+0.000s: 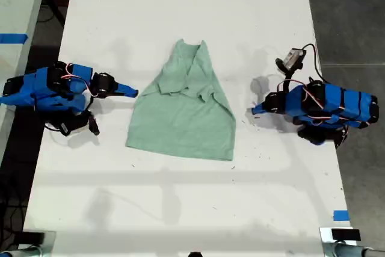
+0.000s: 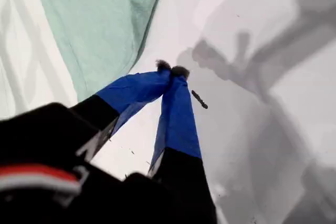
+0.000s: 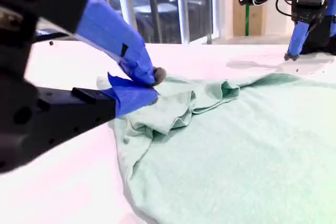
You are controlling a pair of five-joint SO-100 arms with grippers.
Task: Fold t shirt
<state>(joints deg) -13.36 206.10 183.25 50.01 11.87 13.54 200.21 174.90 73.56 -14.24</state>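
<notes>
While the t shirt (image 1: pixel 183 109) lies part-folded in the middle of the table (image 1: pixel 180 209), my second gripper (image 3: pixel 151 83) sits at its edge on the exterior view's left, fingers pressed together, no cloth clearly caught. Across the shirt, my first gripper (image 2: pixel 170 70) rests apart, fingers also pressed together. Judgement: spread both, pinch hem corners evenly, lift together.

One t shirt (image 1: pixel 183 109) lies on the single white table (image 1: pixel 180 209), flanked by two blue arms, with one blue tape piece at its edge
</notes>
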